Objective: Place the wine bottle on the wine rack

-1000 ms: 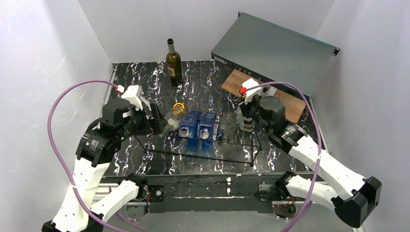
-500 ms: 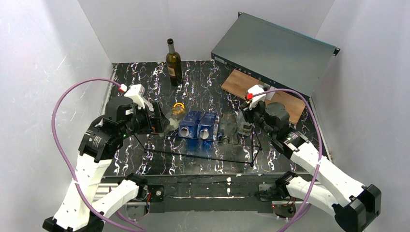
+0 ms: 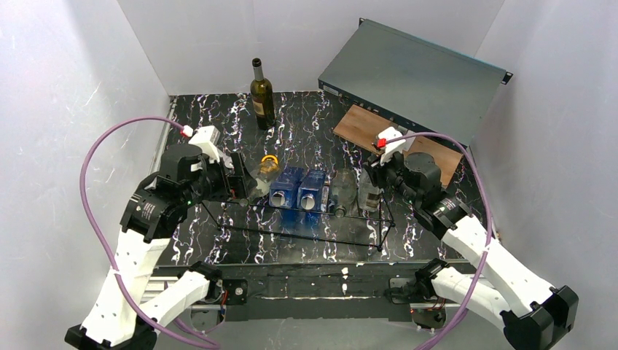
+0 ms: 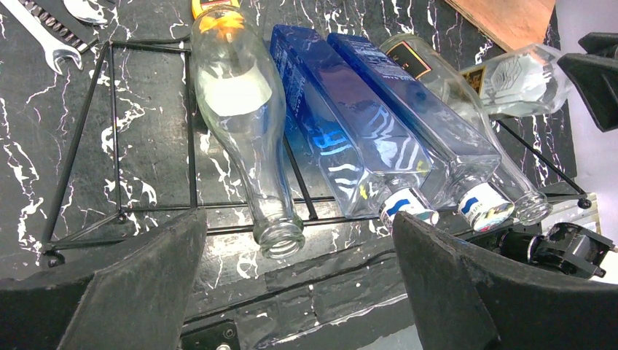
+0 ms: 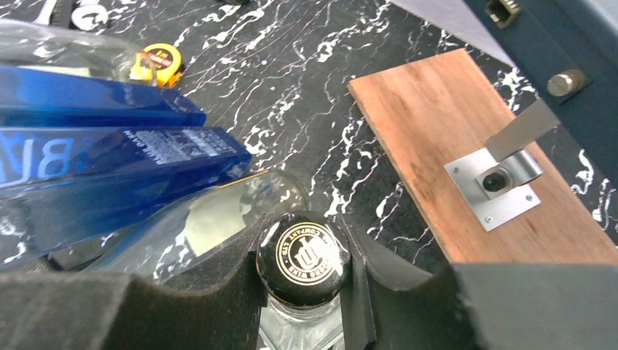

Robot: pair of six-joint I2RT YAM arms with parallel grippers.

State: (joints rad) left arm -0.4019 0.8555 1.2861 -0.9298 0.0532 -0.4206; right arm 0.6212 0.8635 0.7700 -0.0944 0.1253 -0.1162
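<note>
The right gripper [image 5: 302,255] had its jaws closed narrowly on the black-capped neck of the wine bottle [image 4: 521,80], at the right end of the wine rack [image 4: 191,124]. The bottle's body was cut off in the wrist view, so whether it rested on the rods was unclear. The left gripper [image 3: 237,177] hung at the rack's left end, jaws wide. A dark bottle [image 3: 261,95] stood at the back of the tabletop [image 3: 306,117].
</note>
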